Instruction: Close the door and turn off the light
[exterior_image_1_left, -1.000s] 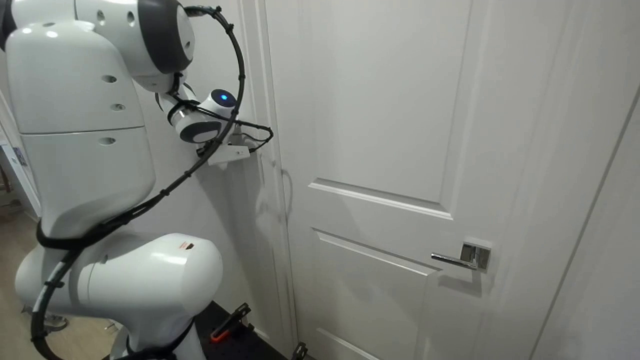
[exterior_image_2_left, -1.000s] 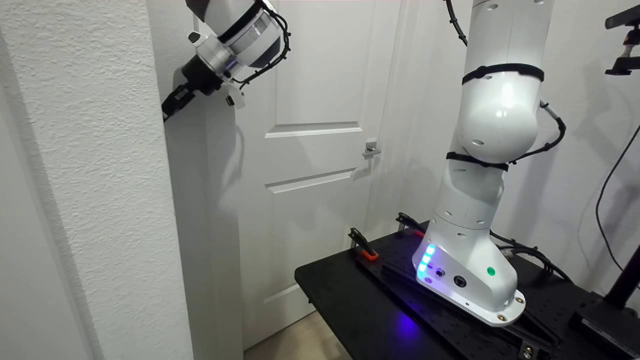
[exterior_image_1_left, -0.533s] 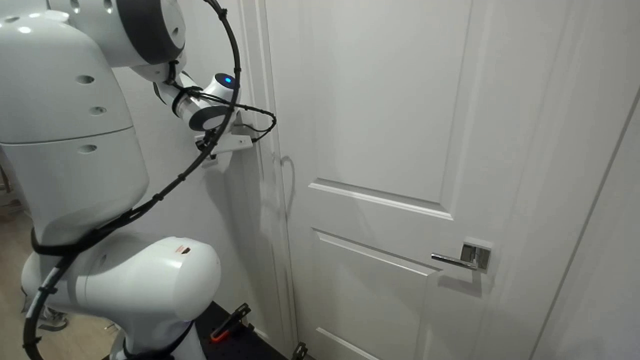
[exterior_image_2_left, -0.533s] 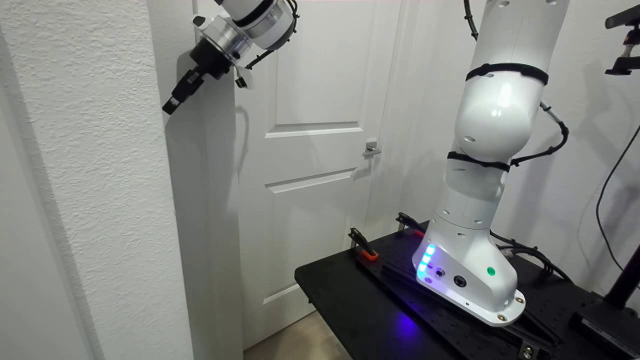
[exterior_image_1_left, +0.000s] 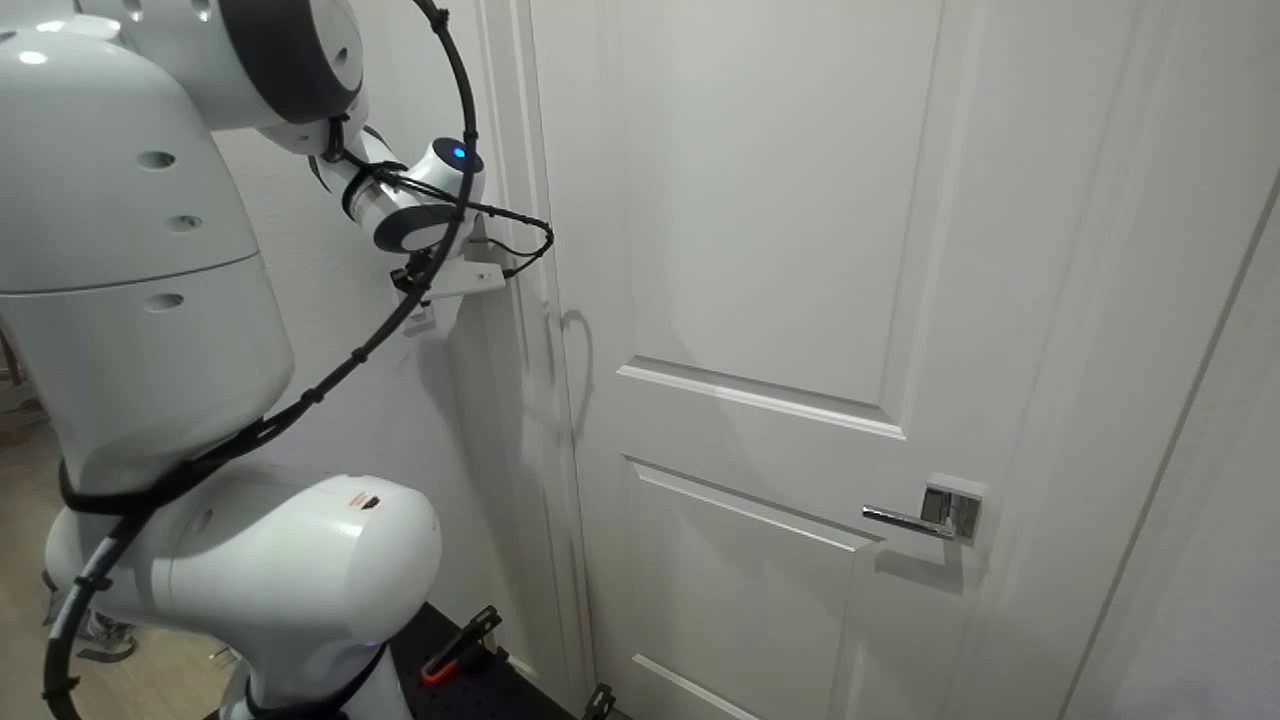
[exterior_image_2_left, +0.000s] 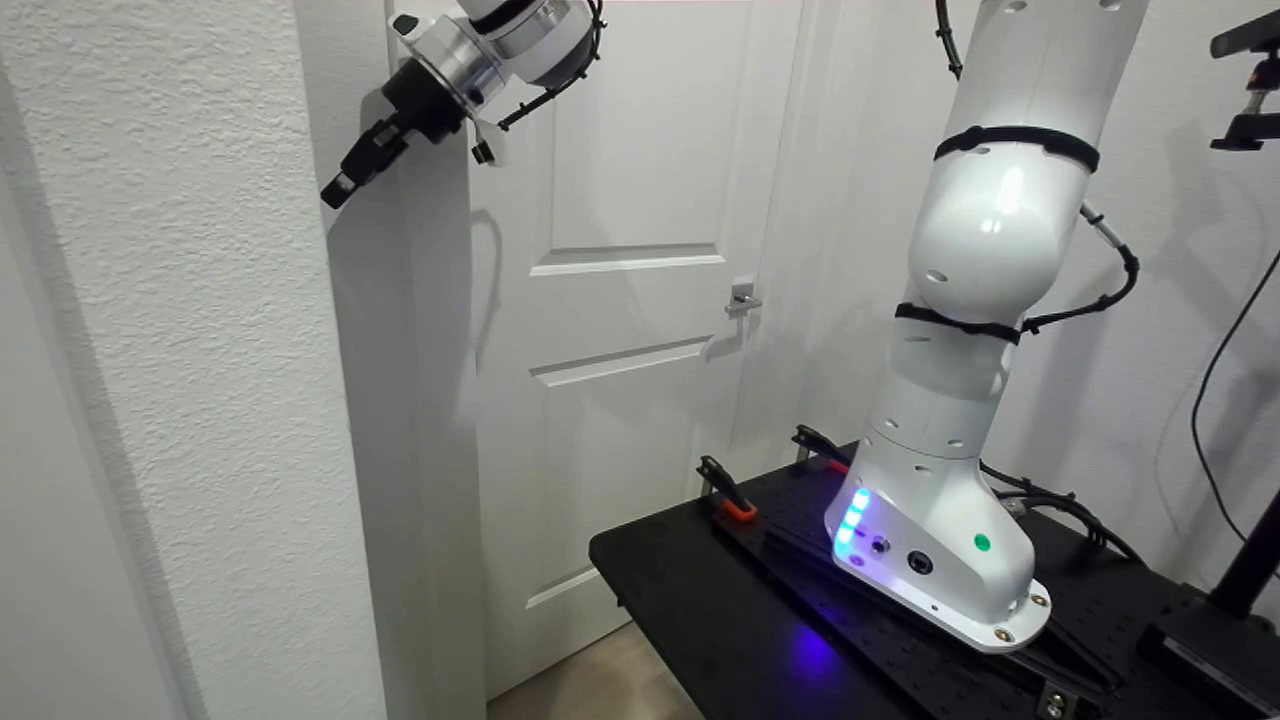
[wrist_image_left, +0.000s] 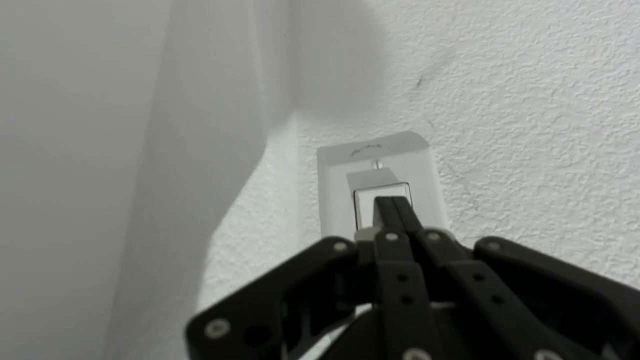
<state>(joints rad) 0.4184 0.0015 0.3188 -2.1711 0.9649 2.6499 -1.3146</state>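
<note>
A rough white wall (wrist_image_left: 525, 125) spans the right of the wrist view. A tall white door (exterior_image_1_left: 760, 250) fills the middle and right of an exterior view; it looks closed, so that half of the task seems done. At lower right in an exterior view is a black bench (exterior_image_2_left: 670, 580); the white arm (exterior_image_2_left: 985, 240) stands on it and comes back into the frame at upper left. Clamps (exterior_image_2_left: 728, 488) near the bench's far edge probably pin the mount so a push will not shift it.

The pincer (wrist_image_left: 395, 207), at lower centre of the wrist view, is clenched with nothing between its fingertips (wrist_image_left: 384, 212), likely to make one firm prod. The door's silver handle (exterior_image_1_left: 905, 522), at lower right, stands untouched. At the centre of the wrist view is the light's plate (wrist_image_left: 335, 190), holding a white rocker (wrist_image_left: 366, 205) partly hidden behind the fingertips; whether they touch it, I cannot tell. Pressing it looks like the step in hand. The lamp is out of view, and no container shows.
</note>
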